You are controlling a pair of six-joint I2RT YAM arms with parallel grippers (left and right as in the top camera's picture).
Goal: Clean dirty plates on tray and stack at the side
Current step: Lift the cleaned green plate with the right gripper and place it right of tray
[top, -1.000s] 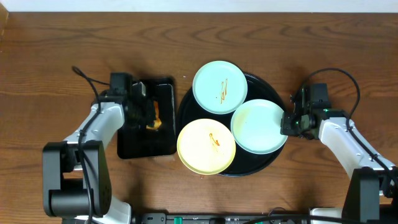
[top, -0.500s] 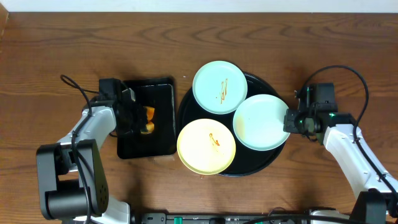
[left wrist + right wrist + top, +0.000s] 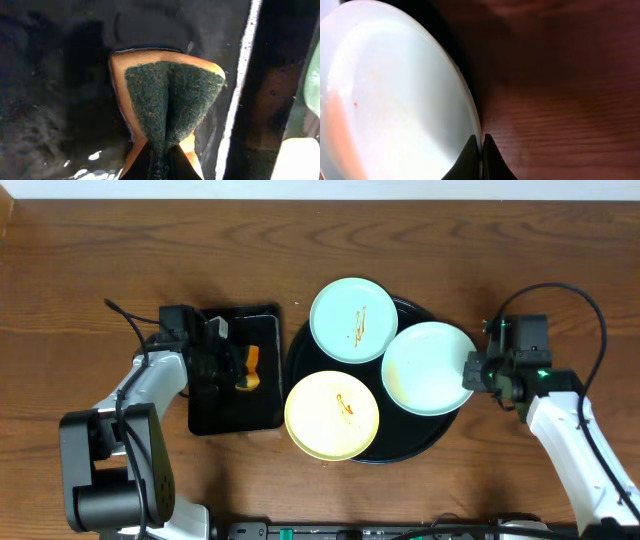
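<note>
Overhead: bright, even, diffuse light from above; sharp throughout; soft short shadows on tabletop (image 3: 100, 260); faint sheen on round tray (image 3: 410, 435).
Left wrist: dim; rectangular tray (image 3: 50, 100) near black, white glare specks lower left, bright streak along rim; sponge (image 3: 170, 100) texture crisp; right edge blurred.
Right wrist: mint plate (image 3: 395, 100) washed out, soft-focus; dark shadow beside its rim; wood grain blurred at top.

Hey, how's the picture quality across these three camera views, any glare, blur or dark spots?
Overhead: sharp and evenly lit. Left wrist: dim, with the sponge crisp, small white glints on the rectangular tray, and the right edge blurred. Right wrist: the mint plate is washed out and soft, the tabletop dark.
</note>
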